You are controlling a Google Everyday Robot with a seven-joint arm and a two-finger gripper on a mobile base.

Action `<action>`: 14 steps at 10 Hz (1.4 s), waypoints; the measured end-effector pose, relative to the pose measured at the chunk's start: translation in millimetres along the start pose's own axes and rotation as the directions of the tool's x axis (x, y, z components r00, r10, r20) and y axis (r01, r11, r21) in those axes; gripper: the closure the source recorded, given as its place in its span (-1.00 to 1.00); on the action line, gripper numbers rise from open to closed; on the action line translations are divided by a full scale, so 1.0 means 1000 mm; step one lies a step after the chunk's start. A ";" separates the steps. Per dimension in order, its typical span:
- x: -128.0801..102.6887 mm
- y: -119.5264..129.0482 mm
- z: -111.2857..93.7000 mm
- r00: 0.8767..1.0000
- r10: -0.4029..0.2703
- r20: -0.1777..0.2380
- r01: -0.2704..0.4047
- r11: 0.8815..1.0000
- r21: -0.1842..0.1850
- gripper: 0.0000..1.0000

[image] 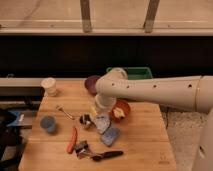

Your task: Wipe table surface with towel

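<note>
Fingers [99, 114] above towel [103, 124], beside bowl [128, 106]

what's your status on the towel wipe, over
pincer open, over mid-table, above the towel. towel lying on the table, not lifted. orange bowl and blue sponge crowd it close.

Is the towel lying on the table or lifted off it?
On the table: the towel lies rumpled on the table surface, with the claw directly above it; whether they touch, cannot tell.
</note>
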 end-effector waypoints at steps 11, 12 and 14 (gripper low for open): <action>-0.004 -0.026 0.082 0.990 -0.002 -0.144 0.016 0.995 0.097 -0.28; -0.002 -0.036 0.088 0.988 0.017 -0.154 0.001 0.993 0.118 -0.28; 0.001 -0.051 0.093 0.986 0.051 -0.160 -0.028 0.989 0.144 -0.28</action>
